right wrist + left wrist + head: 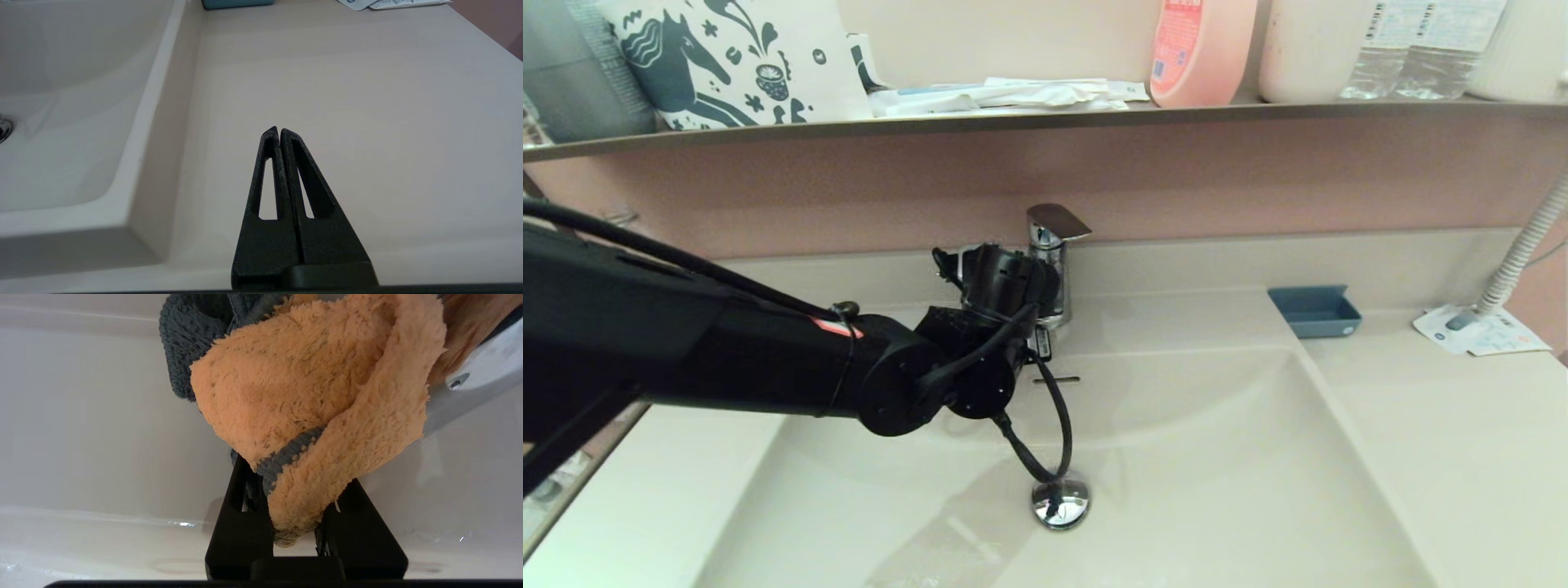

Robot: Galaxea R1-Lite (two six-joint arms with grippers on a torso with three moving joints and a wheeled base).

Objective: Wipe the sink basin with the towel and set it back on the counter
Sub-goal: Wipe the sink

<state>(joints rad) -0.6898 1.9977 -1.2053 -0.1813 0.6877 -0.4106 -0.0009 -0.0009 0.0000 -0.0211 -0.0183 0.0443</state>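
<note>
In the left wrist view my left gripper (298,477) is shut on the towel (310,388), an orange fluffy wad with a grey knitted edge that bulges out beyond the black fingers (241,506). It hangs by the back wall of the sink basin (81,416), with the chrome faucet (478,384) right beside it. From the head camera the left gripper (988,273) sits at the rear of the sink basin (1217,457), just left of the faucet (1054,245); the wrist hides the towel there. My right gripper (280,130) is shut and empty, low over the counter (347,81).
The drain plug (1059,500) sits mid-basin under the arm's cable. A blue tray (1315,310) and paper leaflets (1478,331) lie at the back of the right counter (1462,441), beside a white hose (1523,253). A shelf (1045,118) with bottles runs above the faucet.
</note>
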